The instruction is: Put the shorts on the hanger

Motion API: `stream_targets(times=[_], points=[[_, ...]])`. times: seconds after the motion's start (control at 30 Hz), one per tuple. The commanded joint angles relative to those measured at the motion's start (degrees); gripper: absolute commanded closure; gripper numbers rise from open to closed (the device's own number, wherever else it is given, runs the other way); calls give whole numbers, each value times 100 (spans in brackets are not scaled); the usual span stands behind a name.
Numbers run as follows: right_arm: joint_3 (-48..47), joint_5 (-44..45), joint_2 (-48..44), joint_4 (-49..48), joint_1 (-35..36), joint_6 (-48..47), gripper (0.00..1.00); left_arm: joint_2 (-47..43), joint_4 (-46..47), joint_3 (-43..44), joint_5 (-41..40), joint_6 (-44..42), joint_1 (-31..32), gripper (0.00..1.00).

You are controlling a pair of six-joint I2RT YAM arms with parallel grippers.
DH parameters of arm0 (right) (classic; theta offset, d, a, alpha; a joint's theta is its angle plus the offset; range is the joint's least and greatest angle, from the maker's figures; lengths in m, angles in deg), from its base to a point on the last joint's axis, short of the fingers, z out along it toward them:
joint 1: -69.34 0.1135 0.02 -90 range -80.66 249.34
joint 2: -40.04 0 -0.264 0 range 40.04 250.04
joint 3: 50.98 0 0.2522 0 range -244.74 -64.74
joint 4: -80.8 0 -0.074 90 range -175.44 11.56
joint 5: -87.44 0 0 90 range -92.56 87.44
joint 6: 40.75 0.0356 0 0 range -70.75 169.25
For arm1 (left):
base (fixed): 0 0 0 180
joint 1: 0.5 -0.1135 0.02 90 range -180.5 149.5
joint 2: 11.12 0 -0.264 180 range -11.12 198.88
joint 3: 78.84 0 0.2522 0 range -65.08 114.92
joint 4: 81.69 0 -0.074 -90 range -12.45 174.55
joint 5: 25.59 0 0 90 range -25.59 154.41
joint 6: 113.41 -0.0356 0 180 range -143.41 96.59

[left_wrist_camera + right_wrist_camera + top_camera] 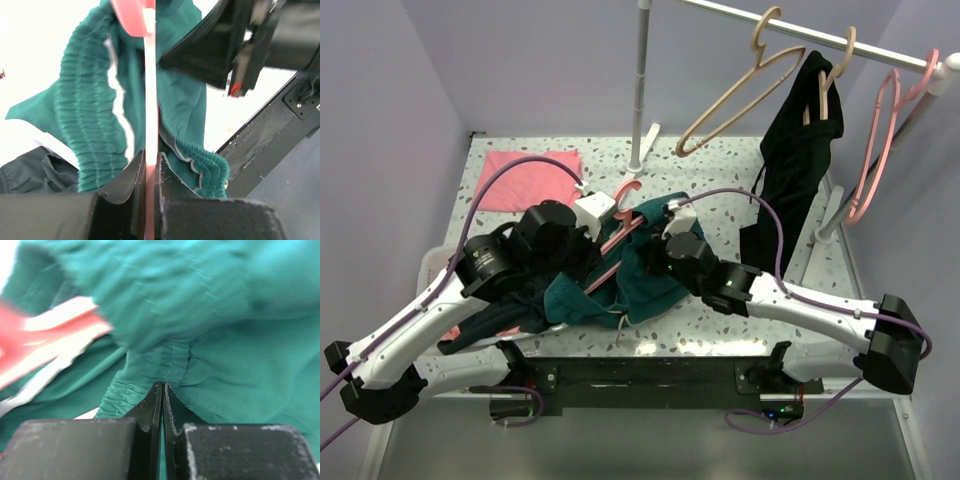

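The teal-green shorts (640, 270) are held up bunched over the table between my two arms, their cream drawstring (620, 322) hanging at the front. The salmon-pink hanger (620, 238) runs through them, its hook (626, 192) pointing to the back. My left gripper (150, 162) is shut on the hanger's bar (150, 90), with the shorts' gathered waistband (85, 115) on both sides. My right gripper (163, 390) is shut on a fold of the shorts (200, 315) by the waistband seam; the blurred hanger (45, 340) shows at the left. The right gripper's black body (240, 40) is close by in the left wrist view.
A flat pink cloth (530, 180) lies at the back left. A rail (820, 35) at the back right carries tan hangers (740, 95), a black garment (800, 160) and another pink hanger (880, 150). A white pole (641, 80) stands behind. A dark garment (490, 320) lies under my left arm.
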Motion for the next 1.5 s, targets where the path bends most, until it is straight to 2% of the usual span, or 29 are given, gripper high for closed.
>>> stream_targets(times=[0.0,0.03,0.07,0.17,0.23,0.3,0.37,0.4,0.47,0.5,0.6,0.73,0.87,0.93,0.97,1.03,1.07,1.1,1.33,1.43,1.47], points=[[222,231,-764,185,-259,95,100,-280,298,131,8,143,-7,100],[257,223,-913,343,-346,60,100,-253,280,131,-1,178,2,100],[301,153,-1150,344,-356,51,95,-253,271,131,25,195,-7,100],[407,142,-1380,370,-365,51,100,-218,271,140,34,178,2,100],[302,554,-1416,895,-443,-27,100,-209,210,183,25,134,-7,100],[249,348,-1582,1074,-680,-159,100,-218,175,201,-1,134,-7,100],[162,-197,-1592,916,-760,-274,89,-218,192,184,-18,143,-7,100],[-39,-426,-1470,933,-760,-309,78,-218,218,175,-1,134,2,100],[-103,-717,-1355,829,-699,-187,66,-157,236,184,8,125,-7,100],[-33,-770,-1302,715,-638,-38,54,-130,253,201,16,116,-7,100],[-84,-483,-1004,353,-278,68,36,-69,315,219,43,108,-7,100],[-366,98,-547,353,276,95,28,-25,306,219,8,81,2,100],[-542,748,-169,730,277,411,29,-60,289,236,25,72,-7,100],[-463,995,-177,670,259,447,35,-68,271,236,34,64,2,100],[-454,1153,-220,678,233,447,58,-77,263,236,34,64,2,100],[-507,1215,-247,905,84,455,81,-95,245,236,34,37,-7,100],[-559,1250,-273,1029,5,438,96,-104,245,228,34,29,-7,100],[-621,1268,-369,1256,-143,368,100,-121,245,219,43,11,2,100],[-726,1620,-1336,1987,-847,-116,100,-218,333,70,280,-59,2,100],[-753,1077,-1486,1989,-962,-318,100,-209,341,61,289,-59,2,100],[-683,840,-1495,1910,-971,-309,95,-200,368,69,246,-51,-7,100]])
